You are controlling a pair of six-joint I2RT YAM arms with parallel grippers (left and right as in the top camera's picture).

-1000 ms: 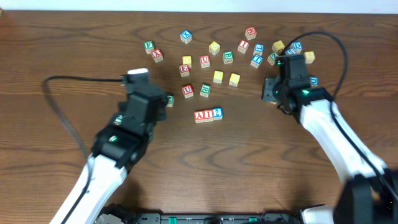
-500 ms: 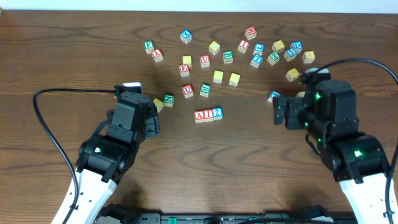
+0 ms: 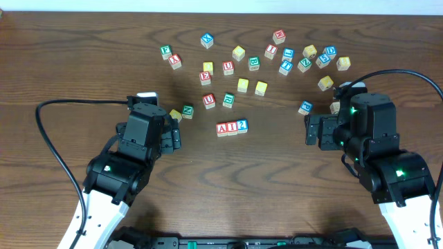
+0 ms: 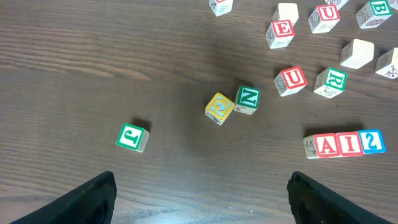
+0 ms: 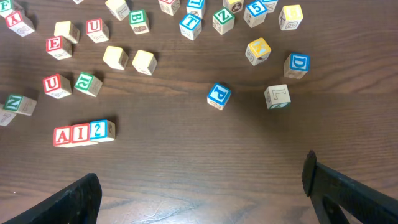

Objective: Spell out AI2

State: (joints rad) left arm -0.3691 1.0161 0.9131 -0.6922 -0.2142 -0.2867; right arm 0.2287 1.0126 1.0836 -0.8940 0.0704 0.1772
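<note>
AI2 row (image 3: 232,127) lies mid table (image 3: 277,194), blocks touching, reads A-I-2. L gripper (image 4: 200,193) & R gripper (image 5: 200,177): fingers wide apart, flanking row, well clear of it.

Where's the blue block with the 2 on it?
In the overhead view, the blue 2 block sits mid-table, touching the red I block on its left, below the green R block.

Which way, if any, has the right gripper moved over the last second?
Yes. The right gripper pulled back toward the robot: it was farther up the table than the AI2 row, now level with it.
</note>
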